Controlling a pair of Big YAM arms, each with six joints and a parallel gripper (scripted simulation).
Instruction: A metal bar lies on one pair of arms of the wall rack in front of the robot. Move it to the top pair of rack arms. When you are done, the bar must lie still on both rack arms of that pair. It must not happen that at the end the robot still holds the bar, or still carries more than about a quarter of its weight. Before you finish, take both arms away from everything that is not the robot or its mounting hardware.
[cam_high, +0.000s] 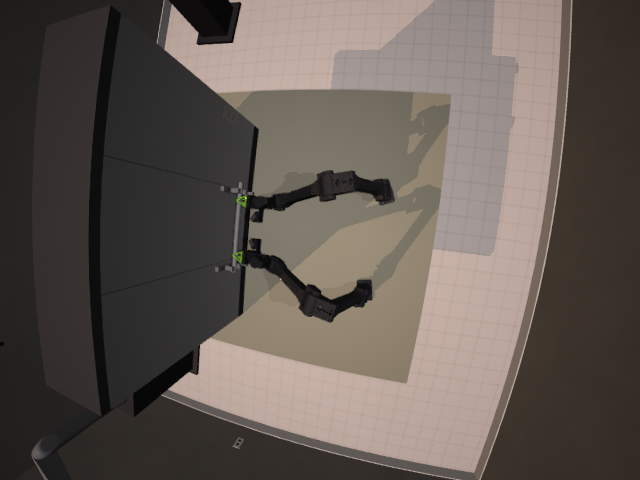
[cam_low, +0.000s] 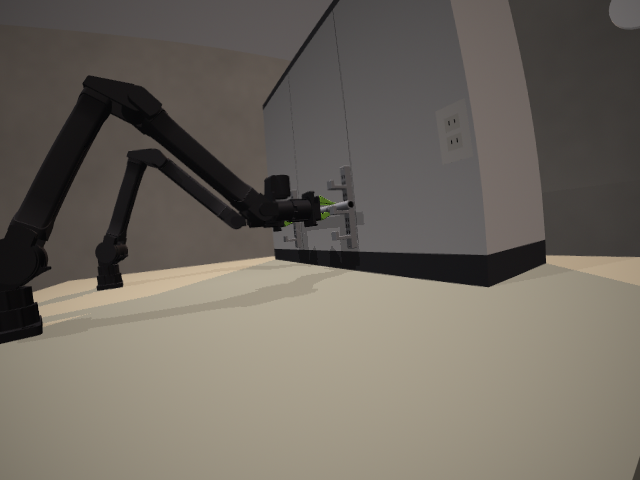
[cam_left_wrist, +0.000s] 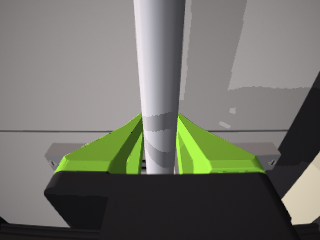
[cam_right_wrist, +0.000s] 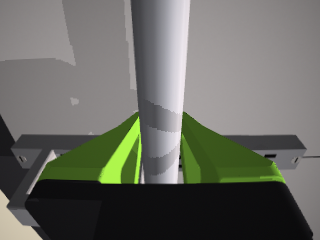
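Bar (cam_high: 237, 227) (cam_low: 342, 205) (cam_left_wrist: 160, 60) (cam_right_wrist: 160, 60): at middle rack level; top arm (cam_low: 331, 184) toward 11 o'clock, exterior view.
Left gripper (cam_high: 238, 256) (cam_low: 287, 223) (cam_left_wrist: 160, 116): narrow, holding bar.
Right gripper (cam_high: 241, 200) (cam_low: 330, 207) (cam_right_wrist: 161, 114): same, probably for level lifting.

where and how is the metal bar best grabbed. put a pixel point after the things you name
Probably at two spots, one toward each end, coming from the front with fingers above and below. The metal bar (cam_high: 238, 229) (cam_low: 339, 206) (cam_left_wrist: 160, 75) (cam_right_wrist: 160, 75) is long, round and roughly level, and the wall (cam_high: 170, 222) (cam_low: 403, 155) (cam_left_wrist: 60, 65) (cam_right_wrist: 260, 65) behind it blocks the back.
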